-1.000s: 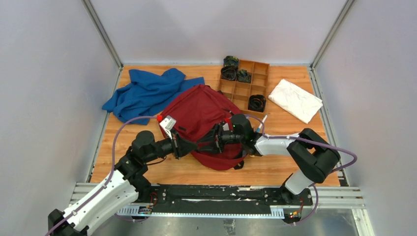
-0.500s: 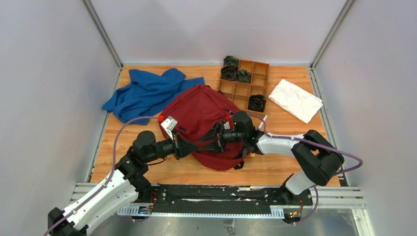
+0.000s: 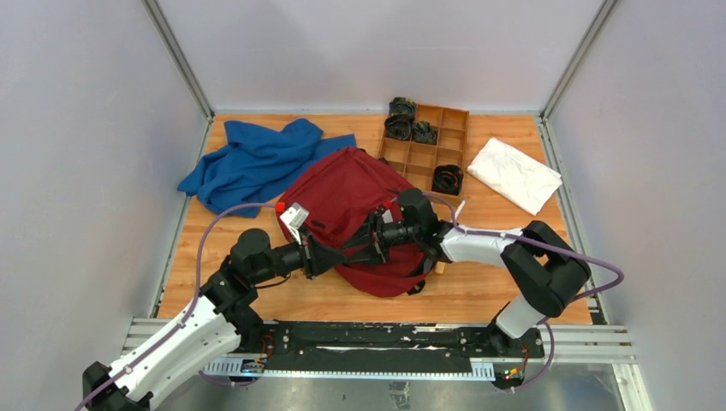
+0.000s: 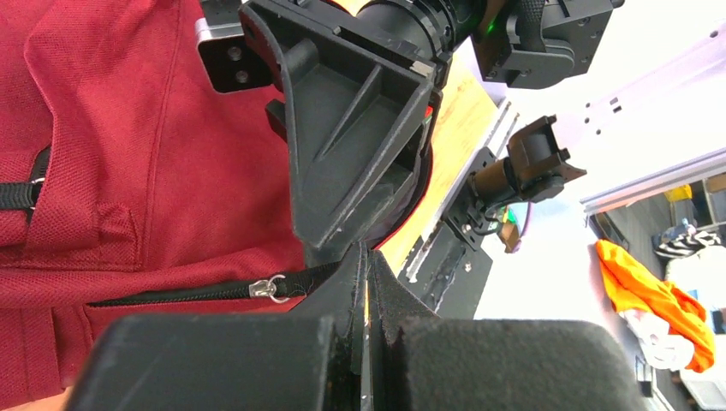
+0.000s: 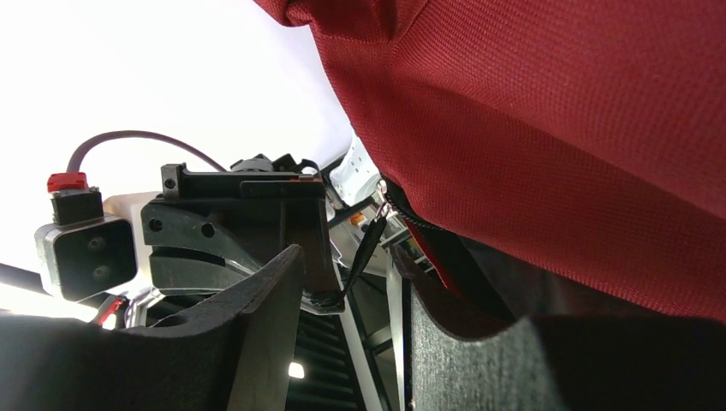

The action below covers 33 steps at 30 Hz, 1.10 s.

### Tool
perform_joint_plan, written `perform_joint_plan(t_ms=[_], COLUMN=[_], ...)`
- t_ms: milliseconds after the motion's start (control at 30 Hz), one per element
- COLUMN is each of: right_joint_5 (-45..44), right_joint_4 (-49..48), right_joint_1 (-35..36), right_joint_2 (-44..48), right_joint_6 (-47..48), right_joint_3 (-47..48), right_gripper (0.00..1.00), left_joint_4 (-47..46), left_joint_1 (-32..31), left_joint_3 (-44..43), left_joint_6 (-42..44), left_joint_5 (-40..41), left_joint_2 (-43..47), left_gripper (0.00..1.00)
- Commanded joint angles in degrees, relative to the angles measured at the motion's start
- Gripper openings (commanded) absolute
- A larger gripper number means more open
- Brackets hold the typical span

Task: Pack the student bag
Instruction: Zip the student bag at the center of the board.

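**Student bag** (image 3: 342, 193): dark red fabric backpack. We find it lying flat at the middle of the wooden surface (image 3: 479, 295). Its near hem is at 6 o'clock and its rounded far end at 12 o'clock.

**Left gripper** (image 4: 365, 282): it reaches in from 8 o'clock and meets the bag at its 6 o'clock edge. The jaws are pressed together. In both wrist views we see a thin black zipper pull (image 5: 364, 248) running from the slider into their tips. The black zipper (image 4: 188, 294) runs off to 9 o'clock across the red cloth.

**Right gripper** (image 5: 355, 291): it comes in from 3 o'clock, nose to nose with the left one at the same edge. The jaws stand partly apart, and we see nothing pinched in the gap. Red fabric lies beyond the 3 o'clock finger. The other finger is clear of the cloth.

**Blue cloth garment** (image 3: 257, 163): crumpled at 10 o'clock from the bag, its edge touching the bag's far side.

**Wooden compartment tray** (image 3: 452, 116): at 1 o'clock, just beside the bag. It holds dark coiled items (image 3: 447, 179) in several cells, and we cannot tell what kind they are.

**White folded cloth** (image 3: 516, 174): at 2 o'clock, apart from the bag, just past the tray.
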State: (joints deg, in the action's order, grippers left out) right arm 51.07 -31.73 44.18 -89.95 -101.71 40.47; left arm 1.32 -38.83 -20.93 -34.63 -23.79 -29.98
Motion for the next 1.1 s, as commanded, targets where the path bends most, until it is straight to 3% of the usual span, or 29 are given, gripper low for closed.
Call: perform_joint_plan(t_ms=[0,333,467,667,700,767,867,900,967,1067], right_joint_5=[2.6,4.3,5.1,5.5,5.5,5.2,4.4,4.2,3.7,3.0], right_joint_4=[1.9,1.0,1.2,1.6,1.5,1.6,4.2,5.6,8.7,11.8], right_joint_1=[1.3,2.7,3.3,3.7,3.6,3.7,3.5,3.5,3.4,3.4], right_joint_2=[-1.1,-1.9,-2.2,-2.5,-2.6,-2.5,-2.1,-2.0,-1.8,-1.5], right_joint_6=[1.8,1.4,1.7,2.4,2.4,2.5,4.5,5.5,7.7,10.1], right_joint_3=[2.7,3.5,3.7,3.5,3.4,2.9,2.6,2.7,3.2,4.1], right_gripper=[0.45,0.37,0.27,0.0,0.0,0.0,0.0,0.0,0.0,0.0], left_joint_4=[-4.0,-4.0,-4.0,-3.9,-3.5,-2.5,1.6,3.9,11.3,23.7], left_joint_1=[-0.8,-1.0,-1.0,-1.0,-1.0,-1.0,-1.0,-1.0,-1.0,-1.0], left_joint_3=[-0.1,0.3,0.2,-0.1,-0.3,-0.9,-3.4,-4.9,-8.3,-13.4], left_joint_6=[0.3,0.6,0.8,0.5,0.2,-0.5,-1.1,-1.1,-2.0,-2.9], left_joint_5=[-1.0,0.3,1.5,3.2,3.9,6.5,8.5,9.5,14.2,20.0], left_joint_2=[1.2,1.0,1.1,0.8,0.7,0.4,-0.1,-0.1,0.0,0.5], left_gripper=[0.0,0.0,0.0,0.0,0.0,0.19,0.67,0.77,0.95,1.0])
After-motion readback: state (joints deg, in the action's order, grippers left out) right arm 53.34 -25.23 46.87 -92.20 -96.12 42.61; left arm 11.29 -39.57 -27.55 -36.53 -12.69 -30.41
